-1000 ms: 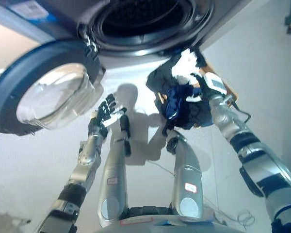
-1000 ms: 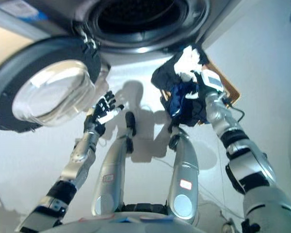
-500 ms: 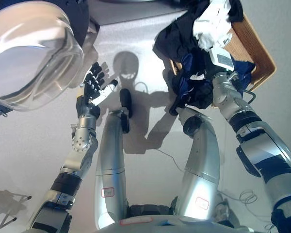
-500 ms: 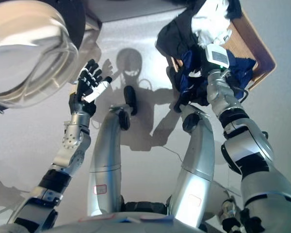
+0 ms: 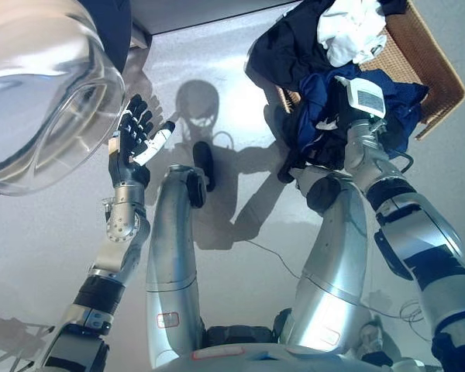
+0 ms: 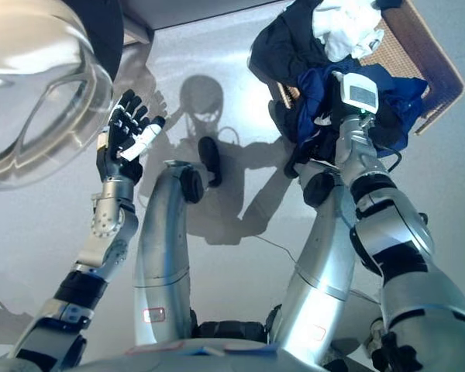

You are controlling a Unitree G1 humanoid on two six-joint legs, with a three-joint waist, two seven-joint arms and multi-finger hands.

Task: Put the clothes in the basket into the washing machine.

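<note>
A wicker basket (image 5: pixel 432 63) sits on the floor at the upper right. A black garment (image 5: pixel 287 46), a white one (image 5: pixel 353 31) and a navy one (image 5: pixel 329 97) are heaped in it and spill over its near rim. My right arm reaches up into that heap, and its hand is buried in the navy cloth, so its fingers do not show. My left hand (image 5: pixel 134 141) is raised at the left, open with fingers spread, close beside the bulging glass of the washing machine door (image 5: pixel 39 93) and holding nothing.
The door stands swung open across the upper left. A strip of the washer's front panel (image 5: pixel 217 11) shows along the top edge; the drum opening is out of view. Thin metal legs (image 5: pixel 12 341) show at the lower left on the pale floor.
The whole scene has shifted upward, so the drum opening has left the view. My right hand stays in the clothes heap. My left hand remains open by the door glass.
</note>
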